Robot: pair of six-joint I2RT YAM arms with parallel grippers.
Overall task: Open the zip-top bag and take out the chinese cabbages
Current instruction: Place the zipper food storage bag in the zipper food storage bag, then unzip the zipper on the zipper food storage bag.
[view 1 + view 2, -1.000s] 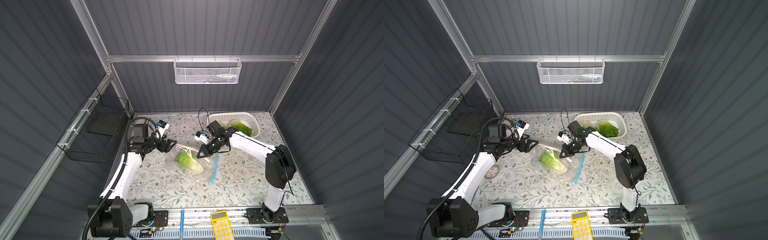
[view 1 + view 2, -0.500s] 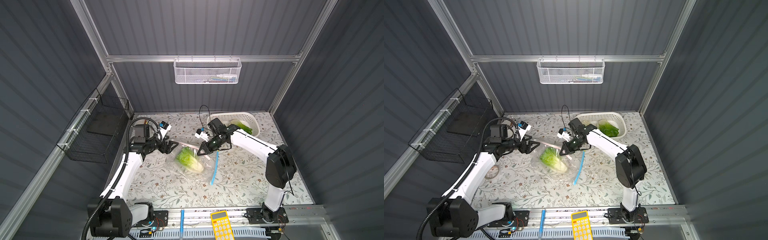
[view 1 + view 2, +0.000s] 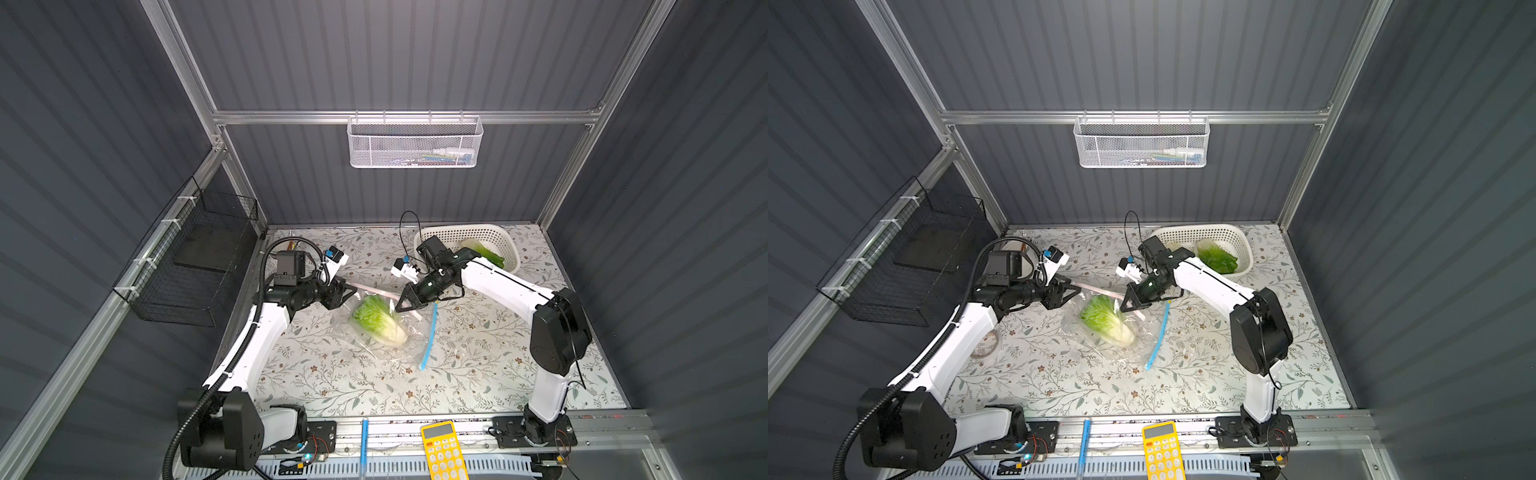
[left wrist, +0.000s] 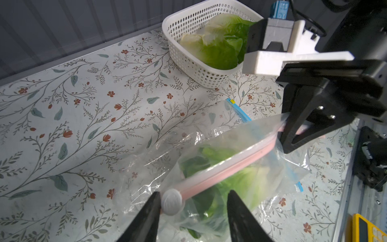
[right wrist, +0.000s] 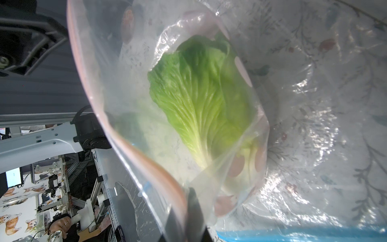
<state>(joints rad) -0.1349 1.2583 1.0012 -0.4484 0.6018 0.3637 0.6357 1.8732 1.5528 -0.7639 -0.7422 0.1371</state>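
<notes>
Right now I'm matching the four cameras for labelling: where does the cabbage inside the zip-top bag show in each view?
In a top view: the cabbage lies mid-table inside the zip-top bag.
In a top view: same place, mid-table in the bag.
Left wrist: behind the plastic, under the pink zip strip.
Right wrist: large, seen through the plastic.
Shared landmark: the pink zip strip, in all four.

A robotics lab — one test cell framed in aluminium bars (image 3: 291, 117), walled in grey ribbed panels (image 3: 415, 54), with a left arm (image 3: 257, 340) and a right arm (image 3: 498, 286) bolted to a rail (image 3: 395, 429) at the edge of a floral worktop (image 3: 332, 386). Past it (right wrist view) stand more rigs (image 5: 52, 184) and a lit monitor (image 5: 13, 177).
</notes>
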